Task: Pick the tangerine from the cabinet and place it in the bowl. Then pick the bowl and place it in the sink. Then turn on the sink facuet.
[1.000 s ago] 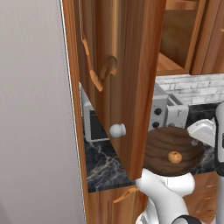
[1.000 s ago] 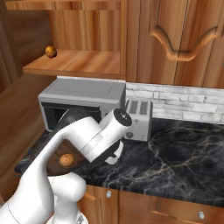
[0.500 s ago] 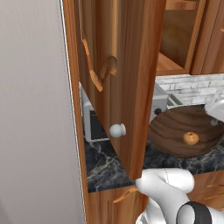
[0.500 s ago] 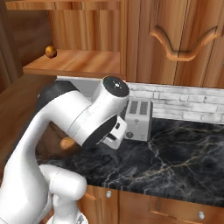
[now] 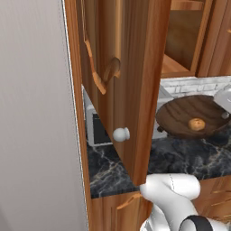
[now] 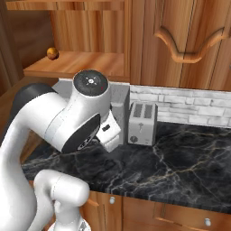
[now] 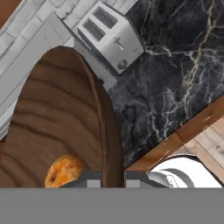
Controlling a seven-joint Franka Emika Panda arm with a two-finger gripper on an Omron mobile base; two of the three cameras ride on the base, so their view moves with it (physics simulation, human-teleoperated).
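Fingers (image 7: 89, 178) of the gripper (image 7: 113, 178) pinch the rim of the bowl (image 7: 57, 118), one tip inside the wall and one outside, clamped tight on the dark wood. Seen from the hand, the bowl spreads up and to the left of the tips, its grain in wide curved bands. The tangerine (image 7: 64, 171) sits inside the bowl, just beside the inner fingertip, on its left.

From the left base view, the bowl (image 5: 191, 117) hangs tilted in the air above the counter (image 5: 180, 158), its open face turned toward the camera, with the tangerine (image 5: 196, 124) resting low in its hollow. It is in front of the grey microwave (image 5: 97, 128) and to the right of the cabinet door (image 5: 122, 81), which stands wide open with its white knob (image 5: 121, 134) facing out.

From the right base view, the arm's bulky white joint (image 6: 85, 113) covers the bowl. A second small orange fruit (image 6: 52, 53) lies on the cabinet shelf (image 6: 81, 63) at upper left. A silver toaster (image 6: 142, 123) stands on the black marbled counter against the white brick wall (image 6: 180, 106).
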